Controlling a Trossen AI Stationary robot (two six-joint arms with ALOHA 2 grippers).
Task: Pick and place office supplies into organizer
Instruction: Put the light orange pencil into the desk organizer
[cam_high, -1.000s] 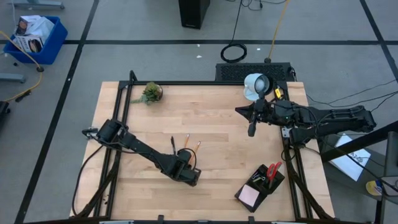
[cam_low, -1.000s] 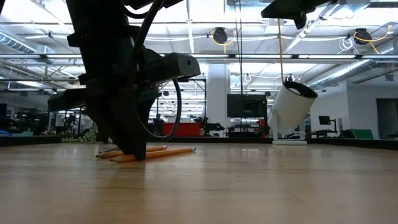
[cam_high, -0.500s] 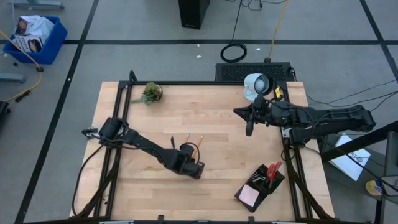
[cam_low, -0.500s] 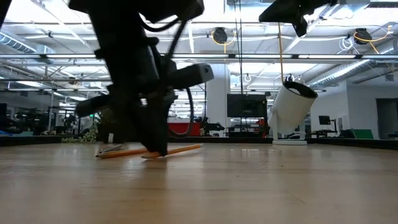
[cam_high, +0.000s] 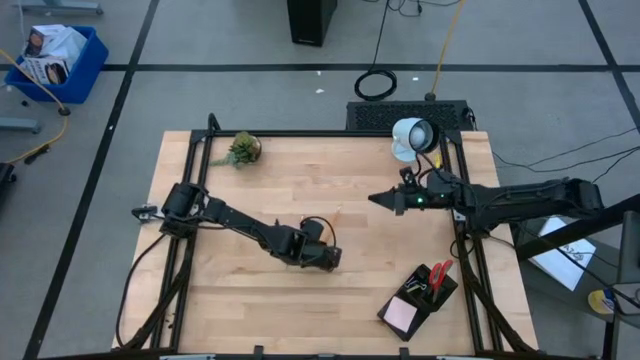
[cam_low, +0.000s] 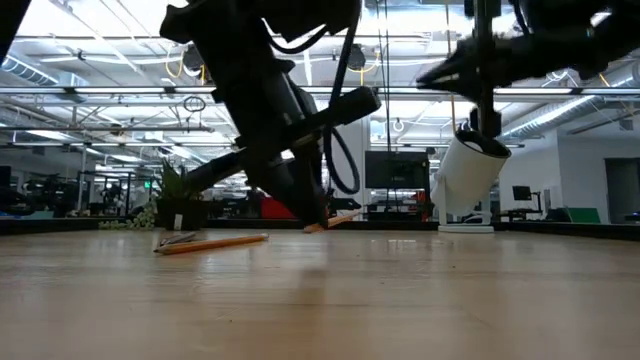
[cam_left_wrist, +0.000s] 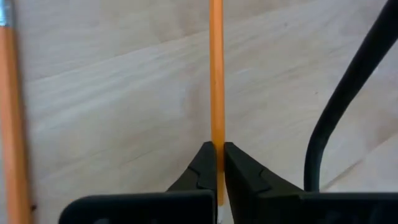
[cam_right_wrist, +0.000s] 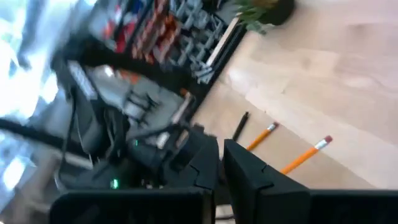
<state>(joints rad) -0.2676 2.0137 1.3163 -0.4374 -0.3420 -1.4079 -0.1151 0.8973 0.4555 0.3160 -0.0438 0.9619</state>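
My left gripper (cam_left_wrist: 216, 163) is pinched tight on an orange pencil (cam_left_wrist: 216, 81), lifted off the worktop (cam_high: 360, 180) near its middle. The organizer (cam_high: 420, 297) sits at the near right corner with the red scissors (cam_high: 438, 272) and pink pad (cam_high: 402, 313) inside. Farther back, my right gripper (cam_high: 378, 199) hovers closed and empty.

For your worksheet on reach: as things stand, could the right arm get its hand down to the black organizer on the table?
Probably yes. The right hand is shut and empty above the table. The organizer lies on its own side, toward the near edge, with bare wood between. The left hand, shut on a pencil, is nearby but not in that path.
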